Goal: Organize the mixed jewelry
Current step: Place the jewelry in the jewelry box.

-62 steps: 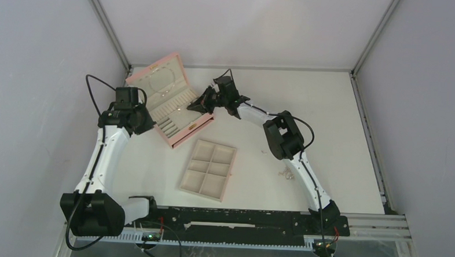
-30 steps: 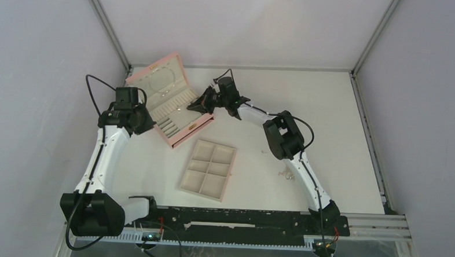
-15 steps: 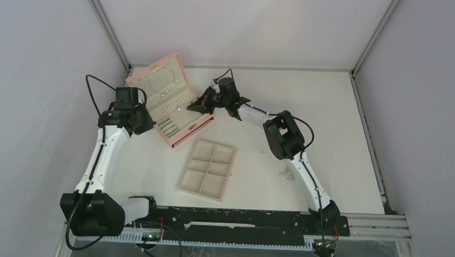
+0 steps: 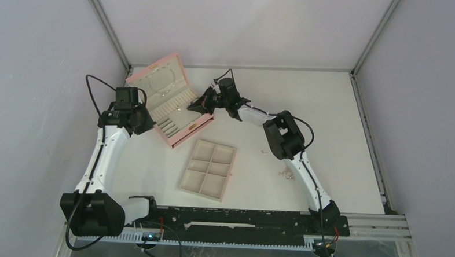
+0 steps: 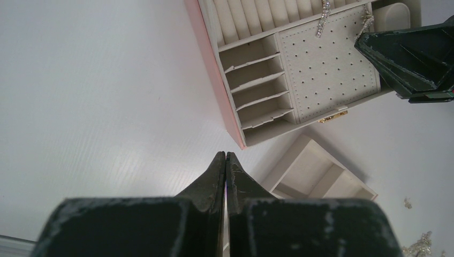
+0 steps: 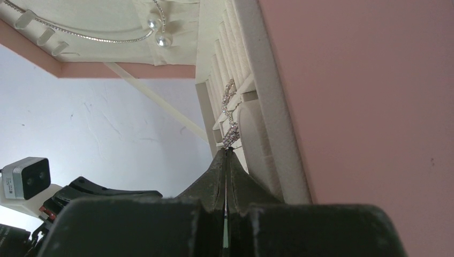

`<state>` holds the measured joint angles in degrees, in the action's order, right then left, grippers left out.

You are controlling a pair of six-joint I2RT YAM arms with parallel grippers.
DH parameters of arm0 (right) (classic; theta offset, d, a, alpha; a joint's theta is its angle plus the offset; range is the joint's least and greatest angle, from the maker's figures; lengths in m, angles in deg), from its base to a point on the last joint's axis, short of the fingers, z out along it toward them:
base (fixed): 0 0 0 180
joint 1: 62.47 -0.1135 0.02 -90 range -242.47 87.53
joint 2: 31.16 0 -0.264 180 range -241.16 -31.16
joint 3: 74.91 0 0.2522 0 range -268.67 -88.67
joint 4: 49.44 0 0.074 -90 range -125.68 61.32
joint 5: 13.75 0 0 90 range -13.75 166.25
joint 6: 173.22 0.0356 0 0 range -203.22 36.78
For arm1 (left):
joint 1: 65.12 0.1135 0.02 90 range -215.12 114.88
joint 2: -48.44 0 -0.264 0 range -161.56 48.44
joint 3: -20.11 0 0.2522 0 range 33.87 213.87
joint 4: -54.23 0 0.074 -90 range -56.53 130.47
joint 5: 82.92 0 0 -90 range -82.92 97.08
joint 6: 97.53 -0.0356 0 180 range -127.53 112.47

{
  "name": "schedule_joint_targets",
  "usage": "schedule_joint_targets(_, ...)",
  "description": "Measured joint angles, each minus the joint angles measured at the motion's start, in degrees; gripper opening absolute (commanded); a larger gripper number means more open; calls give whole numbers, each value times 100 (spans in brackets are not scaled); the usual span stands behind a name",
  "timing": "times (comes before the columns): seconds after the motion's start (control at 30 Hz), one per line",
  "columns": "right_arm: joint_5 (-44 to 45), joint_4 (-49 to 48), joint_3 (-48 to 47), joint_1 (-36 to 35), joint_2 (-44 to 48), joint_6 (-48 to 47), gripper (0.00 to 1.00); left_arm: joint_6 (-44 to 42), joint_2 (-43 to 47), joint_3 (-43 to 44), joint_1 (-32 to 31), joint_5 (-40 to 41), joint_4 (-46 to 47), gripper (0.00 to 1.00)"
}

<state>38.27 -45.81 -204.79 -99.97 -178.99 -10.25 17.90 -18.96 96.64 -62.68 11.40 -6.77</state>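
1. Our right gripper (image 6: 226, 154) has its fingers pressed together on the lower end of a sparkling chain strand (image 6: 230, 128). The strand runs up across the cream ring rolls inside the pink box (image 4: 190, 131).
2. A second sparkling strand (image 5: 323, 19) lies across those rolls and onto the perforated pad. In the open lid a thin necklace (image 6: 91, 36) with two pearl-like beads hangs on the lining.
3. Our left gripper (image 5: 225, 156) is closed with nothing between its fingers. It hangs over bare table just beside the box's near-left corner.
4. The beige tray (image 4: 220, 156) sits near the box on its near side, apart from it.
5. A small cluster of loose silver pieces (image 4: 286, 174) lies on the table to the right of the tray, beside the right arm.
6. The table (image 4: 335, 121) is matte white. It is enclosed by pale grey walls (image 4: 36, 68) set in aluminium frame posts (image 4: 105, 24), with a black rail (image 4: 238, 219) along the near edge.
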Motion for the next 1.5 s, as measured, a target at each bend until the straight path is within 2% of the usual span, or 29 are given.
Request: schedule_joint_targets(1.5,17,-175,205,-9,92,46,0,-2,2,-9,0,20,2,4)
